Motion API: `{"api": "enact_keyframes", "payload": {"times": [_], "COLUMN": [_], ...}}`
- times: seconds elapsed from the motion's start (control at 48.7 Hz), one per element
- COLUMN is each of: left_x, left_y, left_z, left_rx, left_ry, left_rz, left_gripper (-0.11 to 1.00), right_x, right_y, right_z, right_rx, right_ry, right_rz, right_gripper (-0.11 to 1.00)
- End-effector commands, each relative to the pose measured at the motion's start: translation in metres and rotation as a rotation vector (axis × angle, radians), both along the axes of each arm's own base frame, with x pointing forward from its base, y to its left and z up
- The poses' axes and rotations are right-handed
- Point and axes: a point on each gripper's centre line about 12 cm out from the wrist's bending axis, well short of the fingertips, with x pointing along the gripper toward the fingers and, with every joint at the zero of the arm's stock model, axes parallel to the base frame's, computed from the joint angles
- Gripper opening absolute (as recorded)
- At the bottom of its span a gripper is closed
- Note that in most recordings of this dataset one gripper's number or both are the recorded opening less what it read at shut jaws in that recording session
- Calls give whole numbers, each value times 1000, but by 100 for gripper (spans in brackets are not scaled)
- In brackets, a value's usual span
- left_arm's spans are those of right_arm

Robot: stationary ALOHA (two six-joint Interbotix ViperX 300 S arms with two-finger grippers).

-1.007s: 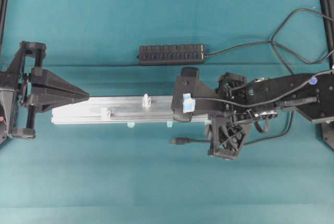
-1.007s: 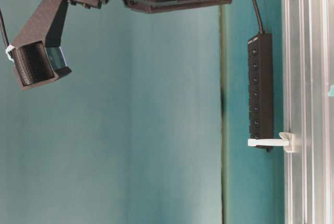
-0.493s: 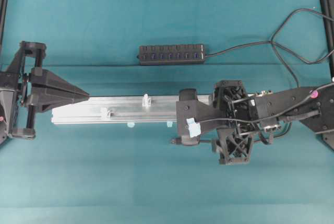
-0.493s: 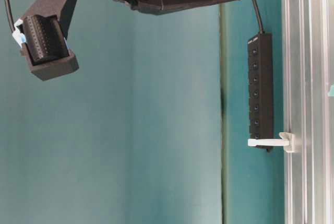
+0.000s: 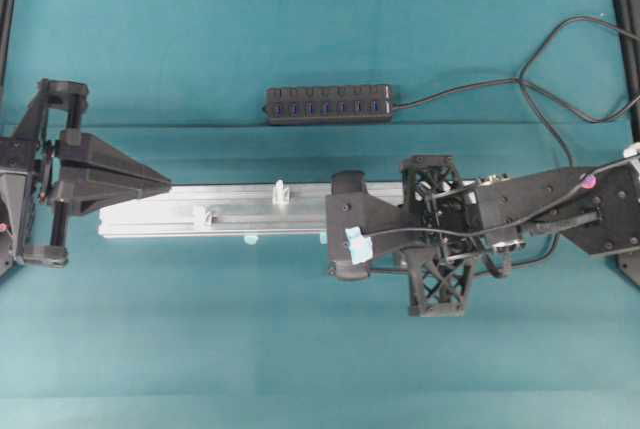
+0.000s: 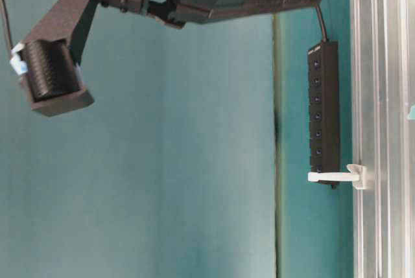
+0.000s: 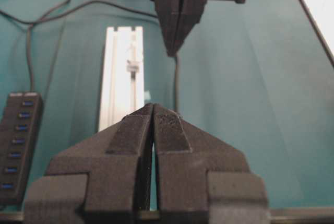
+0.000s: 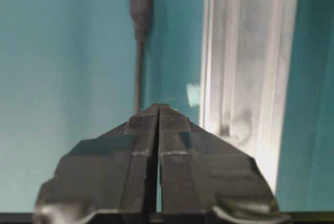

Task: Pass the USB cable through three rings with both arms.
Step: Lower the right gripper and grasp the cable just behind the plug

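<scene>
Black USB cable [image 8: 139,62] is seen running lengthwise straight ahead of the clamped right end effector [image 8: 158,110], plug at frame top; left end effector [image 7: 153,110] closed, farther.

Seen from overhead, 2 matte-black arms flank a silver rail [image 5: 220,211]. The left pincer [image 5: 160,180] tapers to a wedge point at the rail's left end, behind it an open frame of black bars. The right pincer [image 5: 345,249], at the rail's right end, carries a pale blue tape patch, and a thin black cable runs back from it along the arm. Its lattice-framed body shows cross-braced struts and small screw heads; a purple dot marks the housing farther right of the rail. Both wrist views show ribbed, textured grip pads [image 7: 168,130] lining the inner faces of the wedge-shaped jaws.
</scene>
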Motion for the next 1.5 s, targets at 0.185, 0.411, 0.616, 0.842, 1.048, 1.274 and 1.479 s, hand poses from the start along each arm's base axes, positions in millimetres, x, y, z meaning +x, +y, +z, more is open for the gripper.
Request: {"api": "enact_keyframes", "payload": {"times": [0.185, 0.411, 0.616, 0.842, 1.048, 1.274, 1.479], "left_x": [2, 3, 3, 3, 2, 3, 2], "left_y": [1, 3, 3, 3, 4, 4, 4], "left_z": [12, 12, 12, 12, 11, 12, 11], "left_rx": [-1, -1, -1, -1, 0, 1, 0], "left_ry": [-32, -32, -32, -32, -31, -32, -31], "left_rz": [3, 11, 12, 12, 15, 16, 17], "left_gripper": [2, 2, 2, 2, 2, 2, 2], "right_x": [12, 12, 9, 15, 18, 16, 18], "right_y": [2, 3, 2, 3, 4, 3, 2], "right_z": [12, 9, -6, -25, -44, -66, -74], "right_rx": [25, 28, 29, 47, 55, 43, 40], "right_ry": [-44, -39, 0, 2, -6, 23, 20], "right_rz": [-21, -24, -48, -97, -103, -95, -89], "right_gripper": [-7, 27, 86, 79, 79, 78, 78]}}
